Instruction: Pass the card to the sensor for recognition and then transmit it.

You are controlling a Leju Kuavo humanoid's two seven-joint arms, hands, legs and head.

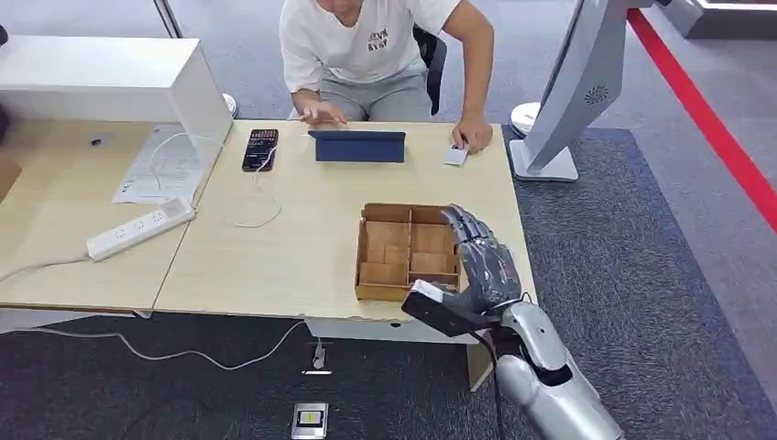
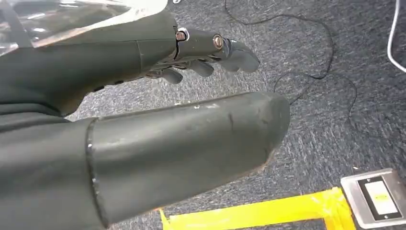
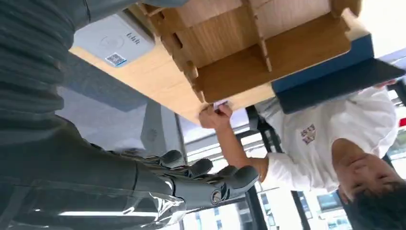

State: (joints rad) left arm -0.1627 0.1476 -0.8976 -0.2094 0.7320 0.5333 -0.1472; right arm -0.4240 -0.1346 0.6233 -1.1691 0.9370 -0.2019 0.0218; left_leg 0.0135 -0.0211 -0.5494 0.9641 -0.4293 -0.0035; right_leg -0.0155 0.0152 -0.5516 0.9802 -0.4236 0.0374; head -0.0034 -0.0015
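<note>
Silver-armed right hand (image 1: 484, 261) hovers over the near right edge of the brown partitioned cardboard box (image 1: 407, 250), fingers spread, holding nothing. Farther off, a person's hand (image 1: 473, 137) presses the small white card (image 1: 455, 155) flat at the table's (image 1: 275, 247) far edge; its long axis cannot be told. Left hand (image 2: 143, 96) hangs over grey carpet, fingers loosely extended and empty.

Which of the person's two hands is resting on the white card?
The person's hand at the desk's far right corner rests on the white card; the other hand lies behind the blue tablet.
</note>
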